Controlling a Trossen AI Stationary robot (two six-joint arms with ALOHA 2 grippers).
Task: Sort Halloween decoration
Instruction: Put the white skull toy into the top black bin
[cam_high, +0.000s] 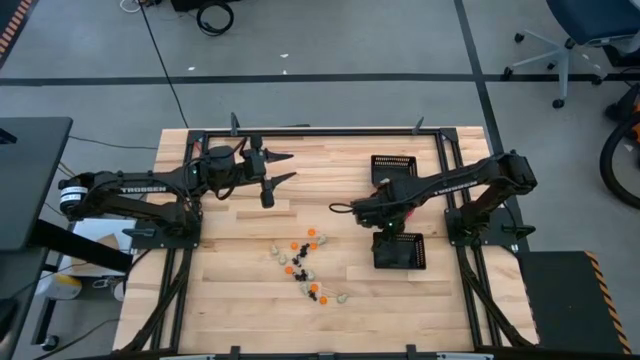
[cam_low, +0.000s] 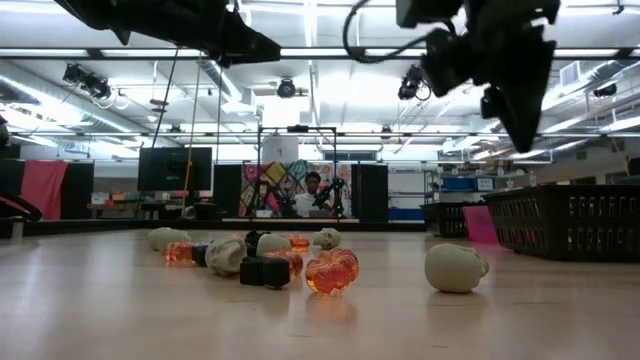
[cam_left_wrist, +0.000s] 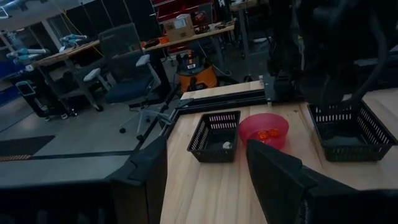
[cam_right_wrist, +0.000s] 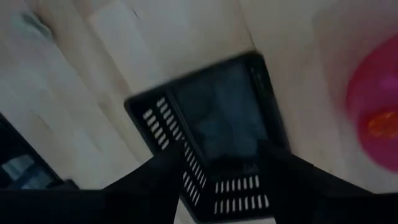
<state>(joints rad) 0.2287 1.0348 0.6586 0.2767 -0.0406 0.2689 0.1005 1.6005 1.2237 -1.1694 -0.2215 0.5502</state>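
Observation:
The Halloween decoration (cam_high: 303, 268) lies as a loose cluster of tiny orange, black and cream pieces on the wooden table's near middle, close up in the low view (cam_low: 270, 258). Two black mesh trays (cam_high: 393, 167) (cam_high: 400, 251) and a pink-red bowl (cam_left_wrist: 264, 130) stand at the right. The bowl holds orange pieces, and the far tray (cam_left_wrist: 214, 137) holds a cream one. My right gripper (cam_right_wrist: 227, 180) hangs open, pointing down over the near tray (cam_right_wrist: 224, 124), with nothing between its fingers. My left gripper (cam_high: 288, 168) hovers open at the far left, level and empty.
A black frame (cam_high: 320, 132) runs around the table's far edge and sides. Bare wood lies between the cluster and the trays. A cream piece (cam_low: 455, 268) sits apart from the cluster. The right arm (cam_high: 460, 185) covers the bowl in the high view.

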